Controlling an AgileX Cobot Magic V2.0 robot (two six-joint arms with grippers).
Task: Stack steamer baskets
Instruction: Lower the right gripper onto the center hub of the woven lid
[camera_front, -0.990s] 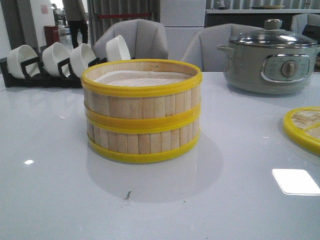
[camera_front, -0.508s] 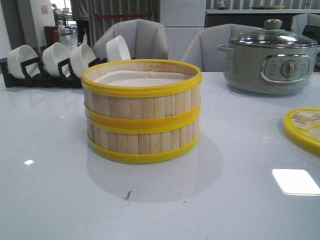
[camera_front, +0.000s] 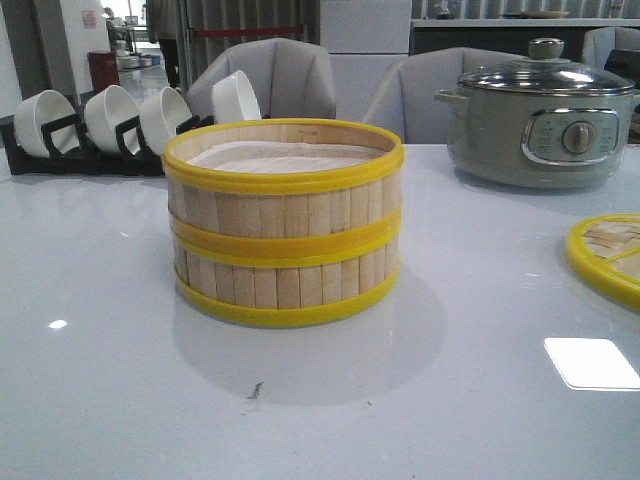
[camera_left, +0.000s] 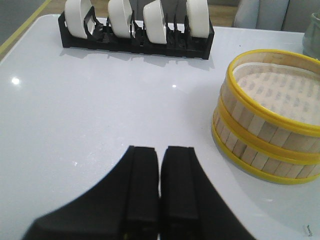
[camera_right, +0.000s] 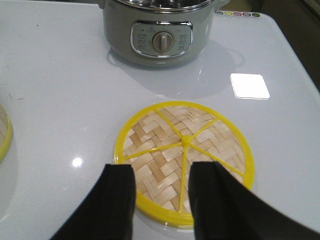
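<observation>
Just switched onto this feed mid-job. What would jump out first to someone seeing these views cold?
The two steamer baskets stand out first, already stacked one on the other mid-table, their yellow bands bright against the white table. Next comes the woven yellow-rimmed lid, lying flat to the robot's right, just beyond the open right gripper. Behind it sits the grey-green electric pot, and the left gripper is shut, apart from the stack.

A staged dining or showroom space: padded grey chairs (camera_front: 275, 75) at 12 o'clock behind a glossy white table (camera_front: 100, 380), bowl rack (camera_front: 90, 135) at 10 o'clock, electric pot (camera_front: 545, 125) at 2 o'clock.
</observation>
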